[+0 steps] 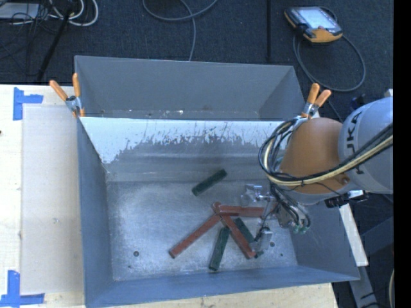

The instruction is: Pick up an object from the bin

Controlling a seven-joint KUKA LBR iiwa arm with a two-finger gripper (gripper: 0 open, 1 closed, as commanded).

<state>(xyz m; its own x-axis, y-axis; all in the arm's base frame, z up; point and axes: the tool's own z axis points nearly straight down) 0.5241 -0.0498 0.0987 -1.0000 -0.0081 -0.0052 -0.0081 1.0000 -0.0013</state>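
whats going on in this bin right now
A robot arm reaches into the grey metal bin from the right. Its hand is down at a small heap of red-brown flat sticks and dark green flat sticks on the right of the floor. Nothing is lifted yet; another dark green stick lies apart, farther back.

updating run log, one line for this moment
tool over stick heap at right | red-brown sticks, dark green stick | lone green stick apart

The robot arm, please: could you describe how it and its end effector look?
The arm is pale grey and rounded, with dark lettering. An orange domed cover caps its wrist, looped by black and yellow cables. The end effector is small bare metal.
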